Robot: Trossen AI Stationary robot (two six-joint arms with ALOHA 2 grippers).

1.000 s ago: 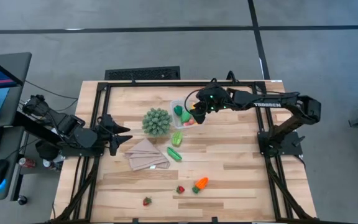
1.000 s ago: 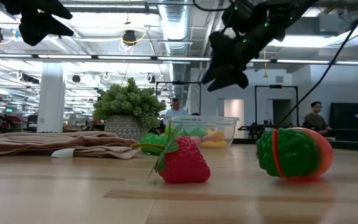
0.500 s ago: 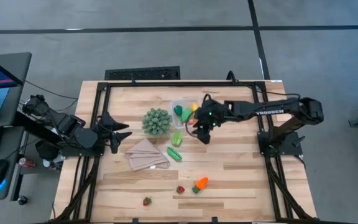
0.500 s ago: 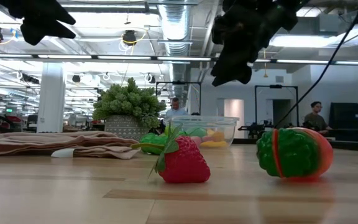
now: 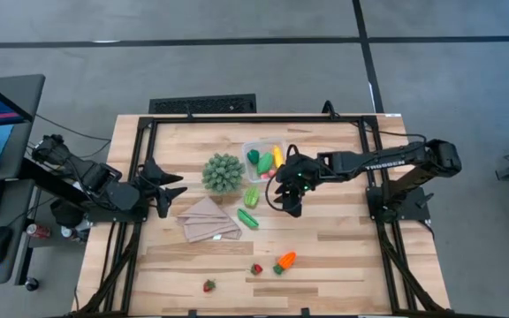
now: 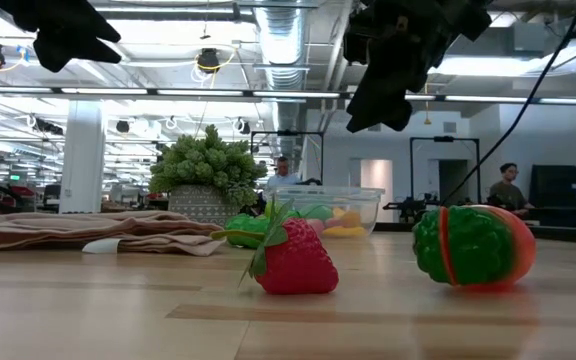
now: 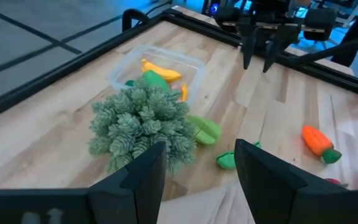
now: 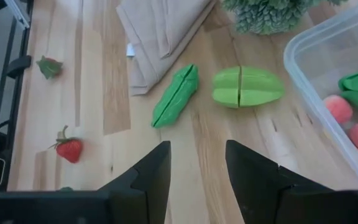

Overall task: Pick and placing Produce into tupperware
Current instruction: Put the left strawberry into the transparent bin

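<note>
Tupperware (image 5: 264, 159) part-filled; right claw (image 5: 292, 209) open, empty, beside green pod (image 5: 248, 218).

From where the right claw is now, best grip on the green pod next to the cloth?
Take the green pod across its narrow middle, coming straight down from above. It lies flat on the table, long and slim, so the open right claw should turn its fingers across the pod's short width. Its ends are thinner. The tan cloth sits close beside one end, so stay mid-body.

Right pincer (image 5: 292, 208) hanging mid-table, fingers spread, empty, left pincer (image 5: 173, 188) parked at left edge, fingers spread
</note>
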